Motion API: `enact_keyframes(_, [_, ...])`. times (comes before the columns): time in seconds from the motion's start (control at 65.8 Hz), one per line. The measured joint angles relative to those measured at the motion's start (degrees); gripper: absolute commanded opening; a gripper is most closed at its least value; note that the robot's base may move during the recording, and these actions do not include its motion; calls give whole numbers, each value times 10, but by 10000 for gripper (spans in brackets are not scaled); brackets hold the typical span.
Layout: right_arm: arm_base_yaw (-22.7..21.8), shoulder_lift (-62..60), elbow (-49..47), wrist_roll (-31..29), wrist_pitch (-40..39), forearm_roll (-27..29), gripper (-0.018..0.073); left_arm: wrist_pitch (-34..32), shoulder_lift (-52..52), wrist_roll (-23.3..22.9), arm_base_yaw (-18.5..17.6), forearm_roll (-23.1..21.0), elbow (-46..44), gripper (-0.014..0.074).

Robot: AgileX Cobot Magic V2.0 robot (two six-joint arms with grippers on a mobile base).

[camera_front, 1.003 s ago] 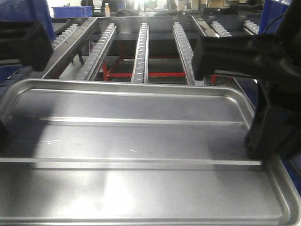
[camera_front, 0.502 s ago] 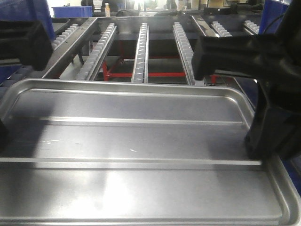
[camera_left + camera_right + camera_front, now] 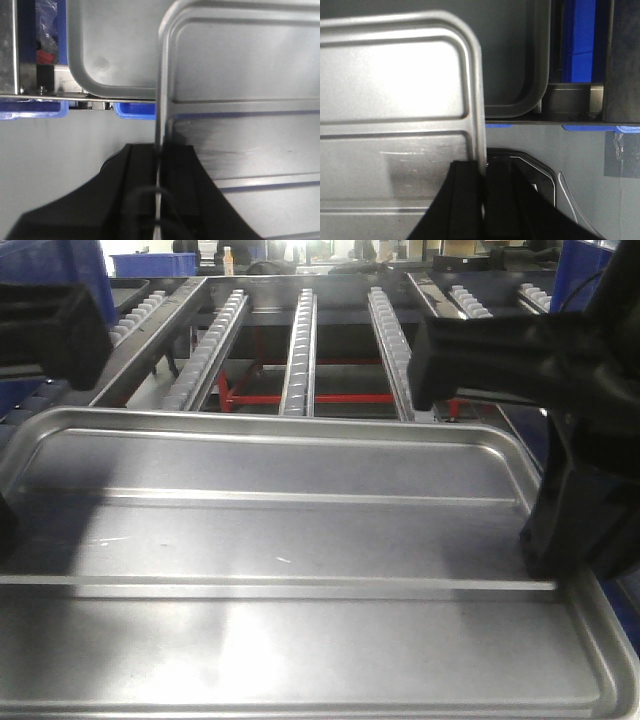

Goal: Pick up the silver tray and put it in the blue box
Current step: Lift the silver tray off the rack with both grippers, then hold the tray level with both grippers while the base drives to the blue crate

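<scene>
Silver tray (image 3: 300, 570): fills the front view, lying level and gripped at both short sides by my pincers. Two long ridges run across its floor.
Roller rack (image 3: 300, 340): shows only in the front view, beyond the tray's far rim.
Grey pan (image 3: 110, 50): shows only in my wrist views, a rounded corner past the tray's corner.
Left pincer (image 3: 159, 150): narrow, clamped on the tray's left rim with one finger on each side.
Right pincer (image 3: 484, 167): narrow, gripping the right rim in the same way.
Blue bin (image 3: 134, 111): only an edge shows beside the pan, and I cannot tell whether it is ribbed.
Since a second ago: the tray and both arms sit unchanged.
</scene>
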Motion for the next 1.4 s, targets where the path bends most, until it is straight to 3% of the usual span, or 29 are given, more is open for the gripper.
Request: enact_keyframes(1.399, [0,0,0,0,-2,0,60,3,-1,0,0,0,0,-15])
